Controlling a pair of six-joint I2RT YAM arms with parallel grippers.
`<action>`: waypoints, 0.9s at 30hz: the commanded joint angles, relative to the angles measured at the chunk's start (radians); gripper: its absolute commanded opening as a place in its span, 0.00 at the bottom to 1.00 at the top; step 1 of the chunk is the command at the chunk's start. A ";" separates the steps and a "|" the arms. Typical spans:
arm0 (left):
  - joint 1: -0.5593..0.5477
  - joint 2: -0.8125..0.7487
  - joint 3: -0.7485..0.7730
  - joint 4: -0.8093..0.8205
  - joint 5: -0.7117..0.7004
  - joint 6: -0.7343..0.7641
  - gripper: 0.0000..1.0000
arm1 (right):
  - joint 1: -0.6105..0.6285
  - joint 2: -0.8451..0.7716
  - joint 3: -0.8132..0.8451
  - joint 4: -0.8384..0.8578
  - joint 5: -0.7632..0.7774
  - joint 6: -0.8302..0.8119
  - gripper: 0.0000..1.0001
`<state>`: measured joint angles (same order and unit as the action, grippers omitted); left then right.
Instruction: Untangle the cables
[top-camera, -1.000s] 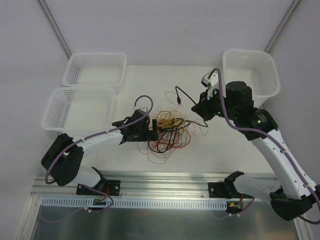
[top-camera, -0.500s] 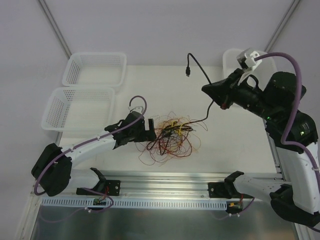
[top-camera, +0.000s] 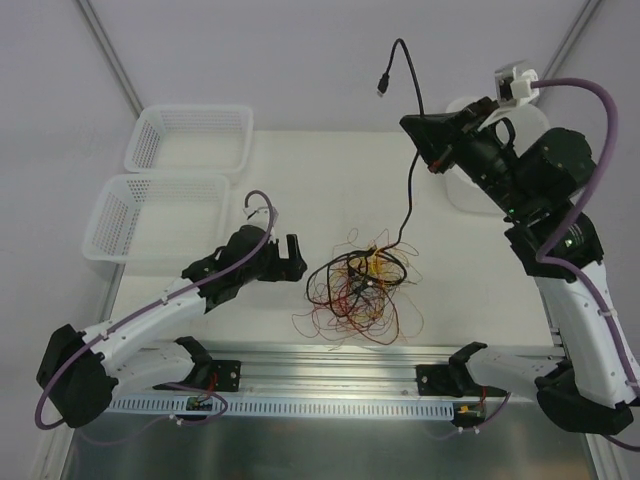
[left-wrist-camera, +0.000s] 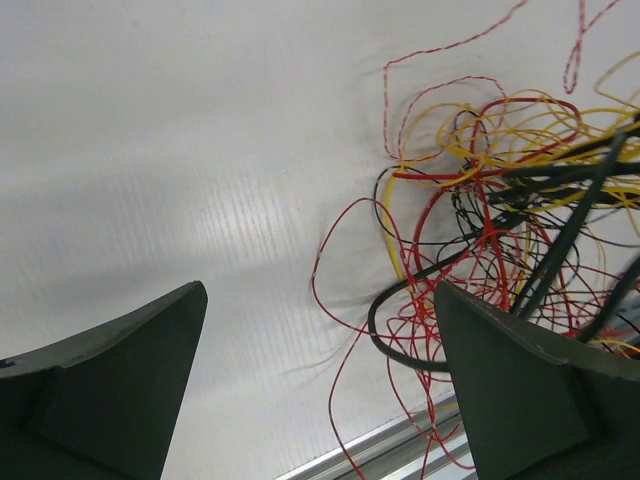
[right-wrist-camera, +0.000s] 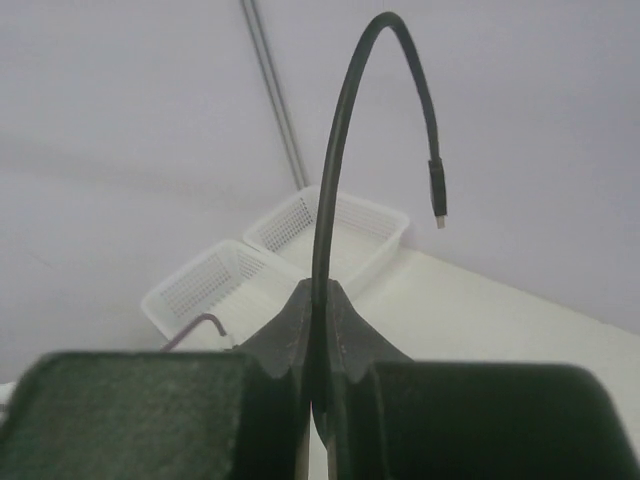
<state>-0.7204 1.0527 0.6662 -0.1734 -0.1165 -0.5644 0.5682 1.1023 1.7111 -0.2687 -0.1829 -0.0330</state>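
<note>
Cables (top-camera: 355, 290) in a messy heap on the white table (top-camera: 330, 180), near the front rail, between the two arms. Red, yellow and black wires all looped over each other. One black cable (top-camera: 410, 170) lifted up out of the heap, high in the air, its low end down in the knot and its little plug (top-camera: 382, 88) hanging free at the top. Right gripper (top-camera: 428, 135) pinched tight on that black cable, a bit below the plug end, fingers closed with the cable squeezed between them. Left gripper (top-camera: 292, 258) low over the table just beside the heap on its left, fingers spread wide apart, holding nothing, not touching the wires. Two white mesh baskets (top-camera: 160, 215) at the far left and a white tub (top-camera: 460, 195) at the far right, well apart from the heap; no wires seen in the baskets. Looks like an early part of the job: one black cable partly lifted free, not all the way out. Left to do, by the look of it: getting that one loose, then pulling apart all the red, yellow and other black wires, one by one
</note>
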 joint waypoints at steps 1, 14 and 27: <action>-0.005 -0.082 -0.002 0.015 0.012 0.092 0.99 | -0.004 0.066 0.070 0.024 0.099 0.030 0.01; -0.056 0.039 0.102 0.063 0.269 0.196 0.99 | -0.022 -0.169 -0.715 -0.035 0.255 0.212 0.01; -0.189 0.202 0.177 0.112 0.195 0.097 0.99 | -0.041 -0.314 -0.916 -0.181 0.436 0.217 0.03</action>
<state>-0.8829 1.2430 0.8089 -0.1055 0.0944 -0.4343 0.5297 0.8040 0.8310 -0.4355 0.2081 0.1581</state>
